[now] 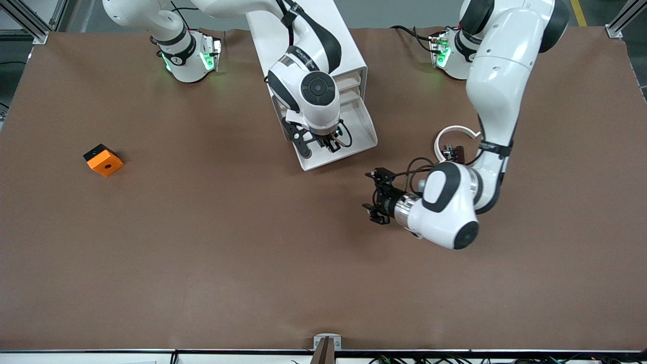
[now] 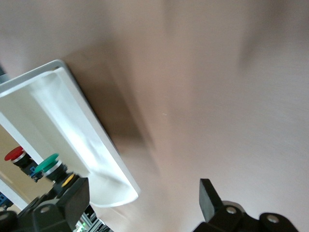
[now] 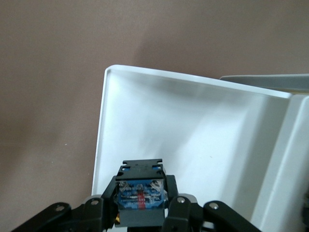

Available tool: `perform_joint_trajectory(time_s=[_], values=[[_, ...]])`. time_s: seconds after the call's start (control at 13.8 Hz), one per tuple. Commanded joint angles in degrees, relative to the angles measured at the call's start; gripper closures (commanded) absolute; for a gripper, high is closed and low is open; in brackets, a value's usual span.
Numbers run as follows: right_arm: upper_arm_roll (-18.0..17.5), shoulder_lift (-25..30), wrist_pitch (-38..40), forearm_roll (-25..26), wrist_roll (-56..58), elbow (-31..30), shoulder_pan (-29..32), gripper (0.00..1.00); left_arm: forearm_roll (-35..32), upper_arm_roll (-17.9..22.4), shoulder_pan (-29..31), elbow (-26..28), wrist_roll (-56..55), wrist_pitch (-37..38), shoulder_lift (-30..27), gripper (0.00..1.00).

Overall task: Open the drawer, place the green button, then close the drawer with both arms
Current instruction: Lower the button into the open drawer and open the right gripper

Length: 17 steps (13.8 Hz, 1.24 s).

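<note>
White plastic tray-like drawer [image 1: 354,139] already stands open, and I have the right gripper [image 1: 328,143] over it clamping the dark-bodied button [image 3: 141,195], unreleased; left gripper [image 1: 376,197] waits wide beside the drawer, closing remains.

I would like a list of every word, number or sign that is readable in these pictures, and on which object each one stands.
Nothing is clearly readable.
Dark band on the right arm: lettering, too small to read.
Black band at the right arm's base: one mark, perhaps "1", uncertain.
Blue label on the button held in the right end effector over the open drawer: print too small to read.
</note>
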<state>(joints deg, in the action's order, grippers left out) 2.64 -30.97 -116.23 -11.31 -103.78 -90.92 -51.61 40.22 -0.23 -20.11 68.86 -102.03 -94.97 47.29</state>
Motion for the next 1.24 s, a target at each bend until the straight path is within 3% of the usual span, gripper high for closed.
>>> perform_joint_trajectory(time_s=[0.0,0.22,0.36,0.51,0.73,1.16], values=[[0.70,-1.89,-3.03,-1.25,-1.07,-1.10,-2.26,0.76,-2.16,1.54,-0.10,0.92,5.68,-1.80,-5.00,0.00],[0.70,-3.22,-4.88,-1.25,-1.07,-1.27,-2.79,0.75,-7.07,2.16,-0.10,1.10,13.59,-2.06,-8.17,0.00],[0.70,-3.48,-4.88,-1.17,-1.07,-1.36,-3.50,0.63,-12.25,1.81,-0.54,1.10,23.04,-2.85,-8.71,0.00],[0.70,-3.48,-4.27,-1.08,-1.07,-1.36,-3.67,0.00,-14.38,1.63,-0.54,1.36,35.62,-3.12,-9.32,0.00],[1.14,-2.26,-1.30,-0.47,-0.46,-0.75,-3.68,0.00,-18.68,1.37,-0.89,2.24,43.12,-3.99,-9.94,0.00],[1.85,7.85,24.43,0.59,10.86,8.64,8.34,0.00,-21.48,1.37,-5.19,9.44,56.49,-14.27,-10.03,0.00]])
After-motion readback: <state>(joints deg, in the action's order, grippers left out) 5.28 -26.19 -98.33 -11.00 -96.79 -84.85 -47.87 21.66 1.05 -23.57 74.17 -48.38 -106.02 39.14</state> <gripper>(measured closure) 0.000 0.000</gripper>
